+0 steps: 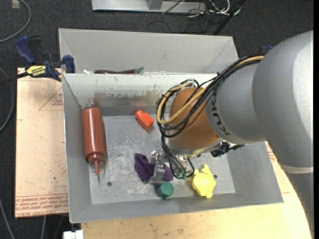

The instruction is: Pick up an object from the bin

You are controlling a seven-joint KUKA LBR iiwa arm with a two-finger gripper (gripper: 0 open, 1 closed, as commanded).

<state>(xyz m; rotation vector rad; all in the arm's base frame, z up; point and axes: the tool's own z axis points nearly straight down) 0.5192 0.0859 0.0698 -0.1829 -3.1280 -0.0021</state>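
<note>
Evidently I am at the grasp step: the end effector sits low at the near middle of the bin, just beside the crumpled purple thing, whether released or clenched I cannot tell, so next comes a sure closing and a straight lift.

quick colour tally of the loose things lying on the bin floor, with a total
red-brown squeeze bottle: 1
orange block: 1
purple thing: 1
green round thing: 1
yellow thing: 1
total: 5
</note>
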